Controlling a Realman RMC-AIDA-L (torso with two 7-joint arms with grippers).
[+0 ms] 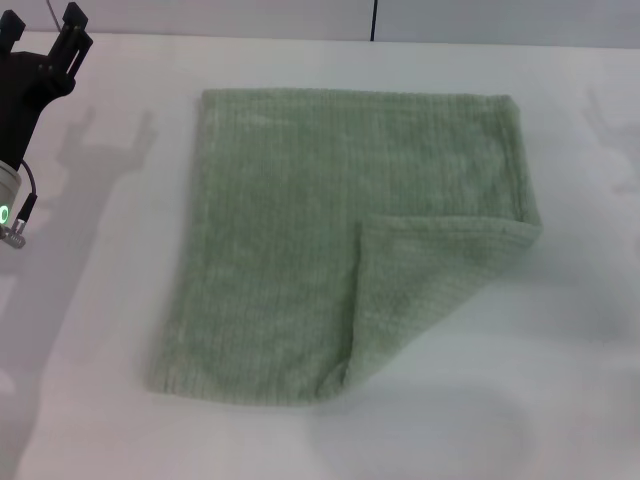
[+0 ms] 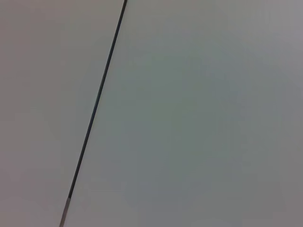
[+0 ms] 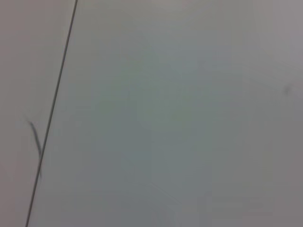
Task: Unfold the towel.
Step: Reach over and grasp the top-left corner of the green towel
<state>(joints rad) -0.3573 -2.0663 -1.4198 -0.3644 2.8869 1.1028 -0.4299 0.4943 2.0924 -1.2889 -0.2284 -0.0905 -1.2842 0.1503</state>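
Observation:
The pale sage-green towel (image 1: 300, 240) lies flat on the white table in the head view. Its near right corner is folded over onto the cloth as a triangular flap (image 1: 430, 285). My left gripper (image 1: 42, 25) is raised at the far left, well clear of the towel, with its fingers apart and nothing between them. My right gripper is out of view; only its faint shadow falls at the far right. Neither wrist view shows the towel.
The white table (image 1: 100, 300) surrounds the towel on all sides. Its far edge runs along the top, with a dark vertical seam (image 1: 374, 20) behind it. Both wrist views show only a plain pale surface with a thin dark line (image 2: 94, 109) (image 3: 54, 99).

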